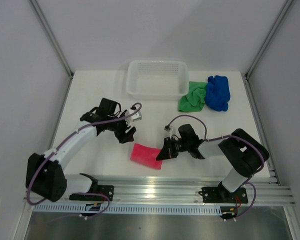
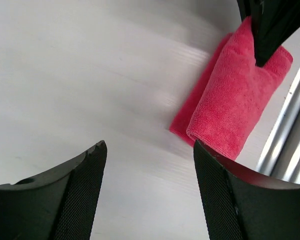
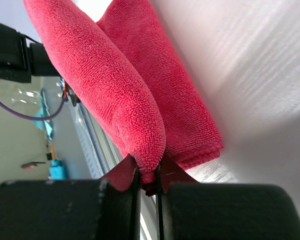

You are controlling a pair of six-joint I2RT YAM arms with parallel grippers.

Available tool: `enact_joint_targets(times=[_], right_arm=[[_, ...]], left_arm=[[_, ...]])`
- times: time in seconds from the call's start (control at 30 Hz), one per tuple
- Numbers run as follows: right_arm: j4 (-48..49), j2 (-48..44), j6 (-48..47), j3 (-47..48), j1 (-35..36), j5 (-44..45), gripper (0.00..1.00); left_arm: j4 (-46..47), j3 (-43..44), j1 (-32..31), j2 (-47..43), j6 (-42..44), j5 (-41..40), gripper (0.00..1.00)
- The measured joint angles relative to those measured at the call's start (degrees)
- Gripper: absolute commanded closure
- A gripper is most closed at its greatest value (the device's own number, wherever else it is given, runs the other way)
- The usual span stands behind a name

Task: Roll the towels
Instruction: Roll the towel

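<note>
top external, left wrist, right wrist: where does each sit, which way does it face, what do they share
top external: above and behind the arms, looking down on the table; both arms whole, left gripper open, right gripper at the pink towel.
left wrist: on the left wrist, looking down past its own spread fingers at table and the towel.
right wrist: on the right wrist, looking along its own fingers, shut on the towel's edge.
shared: all three see the pink towel; left wrist also catches the right gripper's tip.
</note>
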Motion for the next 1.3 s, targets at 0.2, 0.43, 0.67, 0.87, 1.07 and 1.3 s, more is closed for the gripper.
enact_joint_targets(times=[0.2, 0.43, 0.67, 0.87, 1.07, 1.3], right_arm=[[1.2, 2.4, 3.7, 0.5, -1.4, -1.4, 0.96], [0.2, 3.8, 4.7, 2.3, -1.5, -1.6, 0.93], [0.0, 4.5, 5.1, 2.7, -1.6, -1.9, 0.92], [-1.0, 4.6, 5.1, 3.3, -1.7, -2.0, 0.82], [-3.7, 3.6, 4.6, 4.2, -1.8, -0.9, 0.57], [-14.6, -6.3, 0.8, 5.1, -1.8, 4.8, 0.46]], left_arm=[[9.9, -6.7, -7.0, -15.0, 1.0, -5.5, 0.23], [15.4, -16.6, -26.2, -13.1, 8.4, -15.3, 0.2], [21.3, -21.9, -33.8, -9.3, 14.7, -22.3, 0.19], [22.7, -21.9, -34.6, -4.2, 16.5, -23.8, 0.21], [22.8, -19.4, -34.5, 2.2, 16.8, -24.5, 0.22], [19.9, -16.1, -33.1, 5.4, 16.8, -22.4, 0.24]])
